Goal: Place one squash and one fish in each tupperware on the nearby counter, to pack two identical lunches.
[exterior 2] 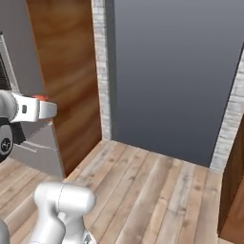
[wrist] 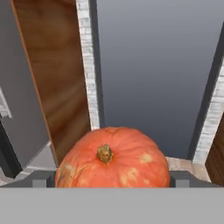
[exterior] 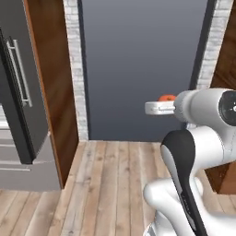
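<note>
No writing to read anywhere — no labels, brands, numbers or signs on the walls or the cabinet fronts, only small, faint marks on the robot's arm.

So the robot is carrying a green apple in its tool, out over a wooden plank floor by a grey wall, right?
Not quite. What sits in the tool is an orange-red squash with a small brown stem, not a green apple; the hand view shows it up close. The rest holds: it is out over a wooden plank floor by a grey wall.

Grey wall (exterior: 143,64) between white brick pillars (exterior: 73,69), wood-plank floor (exterior: 110,184) below.
</note>
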Robot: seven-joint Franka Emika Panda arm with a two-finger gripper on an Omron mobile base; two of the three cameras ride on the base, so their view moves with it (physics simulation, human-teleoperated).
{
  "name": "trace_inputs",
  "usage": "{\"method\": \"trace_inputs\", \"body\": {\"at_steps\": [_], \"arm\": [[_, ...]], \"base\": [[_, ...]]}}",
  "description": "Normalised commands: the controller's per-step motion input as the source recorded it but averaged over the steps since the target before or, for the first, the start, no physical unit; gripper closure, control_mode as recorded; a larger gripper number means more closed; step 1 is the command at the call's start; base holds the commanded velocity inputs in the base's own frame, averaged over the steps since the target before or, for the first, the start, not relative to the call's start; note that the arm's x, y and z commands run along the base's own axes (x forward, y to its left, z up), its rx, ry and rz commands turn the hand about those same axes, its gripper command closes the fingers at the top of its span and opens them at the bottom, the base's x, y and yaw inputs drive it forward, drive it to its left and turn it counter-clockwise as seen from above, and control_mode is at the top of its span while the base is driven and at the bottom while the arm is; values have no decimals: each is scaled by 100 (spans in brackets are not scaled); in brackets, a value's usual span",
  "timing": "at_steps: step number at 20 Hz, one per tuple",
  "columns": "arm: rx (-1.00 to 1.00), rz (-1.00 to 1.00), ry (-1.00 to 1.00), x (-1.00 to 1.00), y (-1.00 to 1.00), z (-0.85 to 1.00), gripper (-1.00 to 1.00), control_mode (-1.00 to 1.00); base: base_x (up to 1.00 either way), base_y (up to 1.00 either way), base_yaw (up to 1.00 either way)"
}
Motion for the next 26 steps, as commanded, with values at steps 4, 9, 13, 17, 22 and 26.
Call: {"method": "trace_inputs", "body": {"at_steps": [4, 9, 13, 17, 22, 26], "arm": [[0, 0, 0, 0, 0, 0, 100, 100], [0, 0, 0, 0, 0, 0, 100, 100], [0, 0, 0, 0, 0, 0, 100, 100], [0, 0, 0, 0, 0, 0, 100, 100], [0, 0, 0, 0, 0, 0, 100, 100], [0, 0, 0, 0, 0, 0, 100, 100]], "base": [[-11, -30, 44], [-25, -32, 45], [-35, -38, 44], [-39, -43, 44], [-57, -43, 43], [-75, -41, 41]]}}
